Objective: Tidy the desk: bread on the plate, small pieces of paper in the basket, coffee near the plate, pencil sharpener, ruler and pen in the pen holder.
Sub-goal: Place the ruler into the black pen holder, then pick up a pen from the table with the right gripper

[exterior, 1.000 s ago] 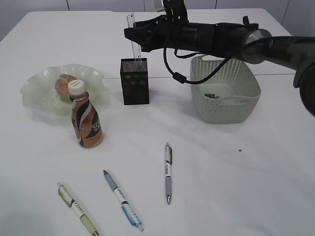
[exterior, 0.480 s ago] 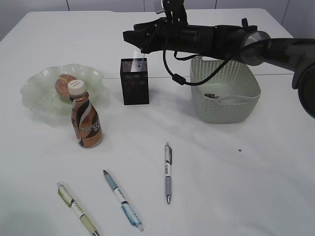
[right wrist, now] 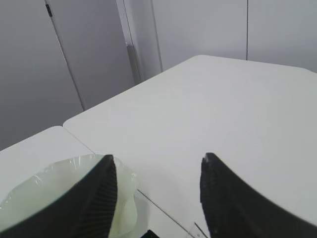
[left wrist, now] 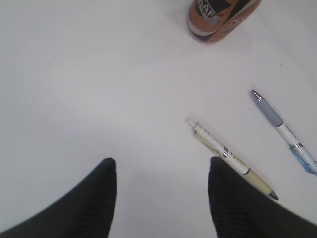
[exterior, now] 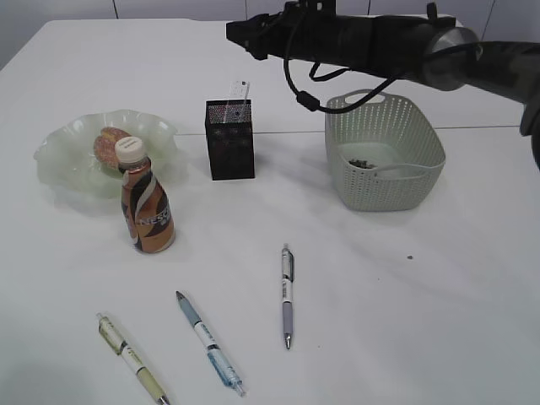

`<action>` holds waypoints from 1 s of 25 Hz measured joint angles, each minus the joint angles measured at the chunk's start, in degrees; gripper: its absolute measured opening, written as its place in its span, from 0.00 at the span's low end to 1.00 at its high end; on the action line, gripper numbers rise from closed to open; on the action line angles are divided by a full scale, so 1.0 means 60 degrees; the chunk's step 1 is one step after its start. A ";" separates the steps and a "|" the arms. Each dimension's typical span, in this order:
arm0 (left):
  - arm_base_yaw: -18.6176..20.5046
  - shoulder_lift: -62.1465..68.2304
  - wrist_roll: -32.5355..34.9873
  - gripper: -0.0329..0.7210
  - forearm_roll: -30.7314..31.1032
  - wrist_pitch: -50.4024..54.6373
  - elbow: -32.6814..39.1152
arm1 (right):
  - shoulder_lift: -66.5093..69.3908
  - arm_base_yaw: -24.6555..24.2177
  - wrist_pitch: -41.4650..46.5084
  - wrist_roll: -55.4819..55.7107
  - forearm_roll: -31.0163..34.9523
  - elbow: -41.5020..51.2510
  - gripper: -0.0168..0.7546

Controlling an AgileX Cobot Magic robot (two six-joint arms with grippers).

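Up goes the right arm since a sec ago: the ruler it was holding over the pen holder now stands inside it, only its top poking out, and the right gripper has lifted clear, above and behind the holder. Right wrist view shows its fingers spread w/ nothing between them, just table beyond. Table's white, everything sits on it. Basket, pale green, right of the holder, w/ a few dark bits at the bottom; can't tell what they are. Plate, wavy-edged, far left, bread on it. Coffee bottle upright just in front of the plate, near its edge. Three pens lie loose at the front: grey pen in the middle, blue pen left of it, yellow pen furthest left. Left gripper, seen only in its wrist view, jaws apart and empty, hovers over bare table near the yellow pen, bottle base at top of view.
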 joint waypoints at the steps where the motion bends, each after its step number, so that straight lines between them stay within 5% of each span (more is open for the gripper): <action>1: 0.0000 0.0000 0.0000 0.62 0.0000 0.0017 0.0000 | -0.0127 0.0000 -0.0085 0.0505 -0.0435 0.0000 0.54; 12: 0.0000 0.0000 0.0000 0.62 0.0000 0.0073 0.0000 | -0.1900 0.0232 0.1902 1.0107 -0.9589 0.0000 0.54; 25: 0.0000 0.0000 0.0000 0.62 0.0000 0.0240 0.0000 | -0.3027 0.1746 0.5919 1.5430 -1.5034 -0.0020 0.54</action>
